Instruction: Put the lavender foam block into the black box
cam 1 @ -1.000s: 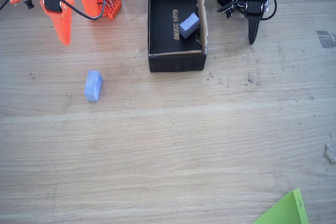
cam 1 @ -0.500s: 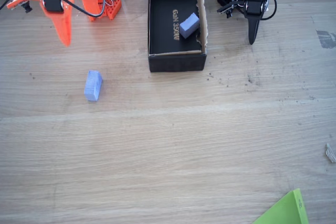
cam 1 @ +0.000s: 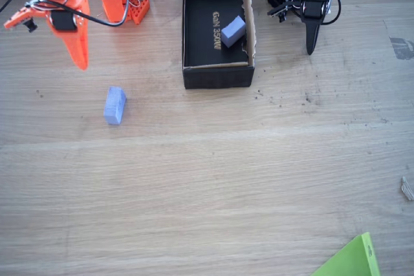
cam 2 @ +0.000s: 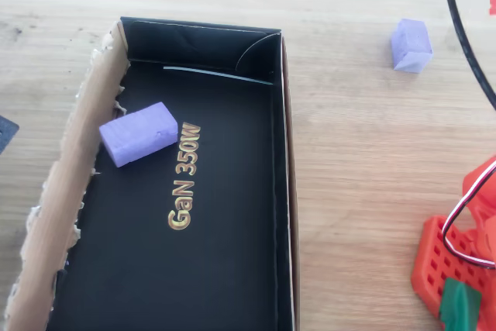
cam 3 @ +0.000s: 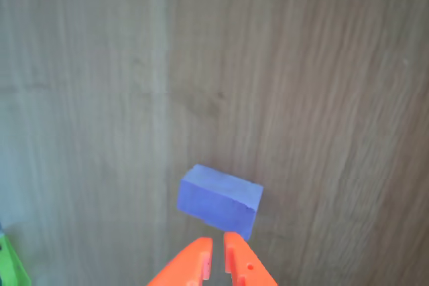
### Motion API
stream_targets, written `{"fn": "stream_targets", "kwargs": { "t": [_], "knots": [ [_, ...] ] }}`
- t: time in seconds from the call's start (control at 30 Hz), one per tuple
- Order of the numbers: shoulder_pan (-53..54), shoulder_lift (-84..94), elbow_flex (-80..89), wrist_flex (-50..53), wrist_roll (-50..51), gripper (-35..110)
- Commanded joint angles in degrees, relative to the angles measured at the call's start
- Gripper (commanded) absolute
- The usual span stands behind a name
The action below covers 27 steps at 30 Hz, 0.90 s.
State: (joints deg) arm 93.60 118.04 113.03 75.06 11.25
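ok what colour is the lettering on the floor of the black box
Gold, reading "GaN 350W" on the black box floor; clearest in the overhead view.

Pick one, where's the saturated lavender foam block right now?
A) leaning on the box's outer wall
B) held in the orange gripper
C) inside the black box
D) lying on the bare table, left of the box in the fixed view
D: the lavender foam block lies alone on the wooden table, well left of the black box, with the gripper above it and apart; the block in the box is the paler foam block.
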Motion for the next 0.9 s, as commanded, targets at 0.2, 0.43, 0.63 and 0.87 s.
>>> {"fn": "stream_targets", "kwargs": {
  "t": [0.2, 0.43, 0.63, 0.87],
  "knots": [
    [-8.2, 0.8, -2.4, -0.4, 2.5, 0],
    [-12.0, -1.5, -5.1, 0.2, 2.5, 0],
    [-12.2, -9.1, -12.4, 1.9, 0.9, 0],
    [-11.2, -11.2, -14.1, 2.2, -1.1, 0]
  ]
}}
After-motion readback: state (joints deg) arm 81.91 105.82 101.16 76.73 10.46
